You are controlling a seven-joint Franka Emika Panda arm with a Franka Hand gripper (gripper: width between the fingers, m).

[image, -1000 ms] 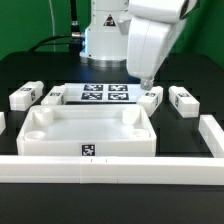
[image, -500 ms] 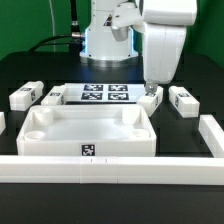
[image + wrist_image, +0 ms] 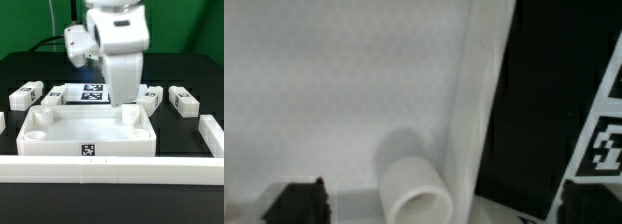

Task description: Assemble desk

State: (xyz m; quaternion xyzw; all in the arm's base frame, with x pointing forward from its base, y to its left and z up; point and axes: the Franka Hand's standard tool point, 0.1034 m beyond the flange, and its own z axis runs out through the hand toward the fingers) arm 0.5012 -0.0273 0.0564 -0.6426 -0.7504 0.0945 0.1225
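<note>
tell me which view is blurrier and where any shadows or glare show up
The wrist view is the softer one: the desk top fills it as flat pale grey, its round corner socket has fuzzy edges, and the marker board tags are smeared. The exterior view is sharper and evenly lit, with soft shadows inside the desk top and no strong glare.

The exterior camera stood in front of the table, a little above it. It looked slightly down across the long rail and the desk top toward the arm at the back, far enough off to take in the whole workspace. The wrist camera hung very close over the desk top, facing down onto it. Both views caught its rim, one corner socket and the marker board just beyond.
</note>
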